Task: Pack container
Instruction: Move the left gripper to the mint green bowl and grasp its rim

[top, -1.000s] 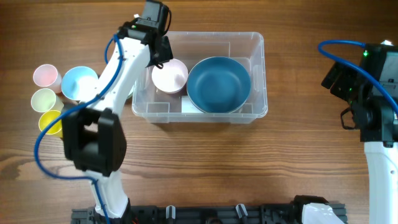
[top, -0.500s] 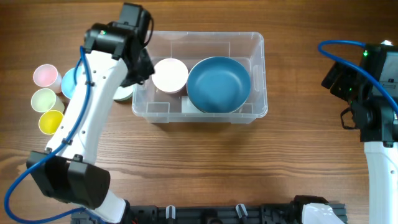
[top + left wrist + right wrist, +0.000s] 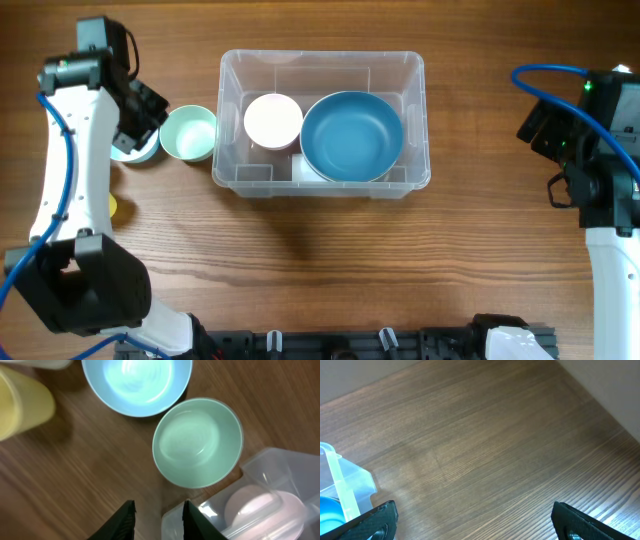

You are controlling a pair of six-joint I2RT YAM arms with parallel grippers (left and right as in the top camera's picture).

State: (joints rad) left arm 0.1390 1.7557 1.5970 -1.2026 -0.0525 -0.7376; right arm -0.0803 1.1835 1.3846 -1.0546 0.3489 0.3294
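1. Clear plastic container sits mid-table, and it holds a pink bowl in its left part, just beside a big dark-blue bowl that fills its right part
2. One second ago the left gripper hangs over the pink bowl inside the container; half a second ago it is crossing the container's left wall; now it is outside, well to the left of the container
3. The pink bowl has not moved with it, so the drop-off looks finished and that bowl counts as packed
4. The left wrist view shows the left gripper's fingers parted with only bare wood and the container's corner between them, so it is released and carries nothing
5. With the arm swung away, a mint-green bowl is uncovered just outside the container's left wall, close to its corner; whether they touch I cannot tell
6. A light-blue bowl lies further left of the container, and a yellow cup further still
7. The right gripper waits well off the container's right side, fingers spread wide and empty, unchanged across the second
8. Judgement: packing is partway, and the mint-green bowl, nearest the container and in front of the left fingers, seems the likely next pick
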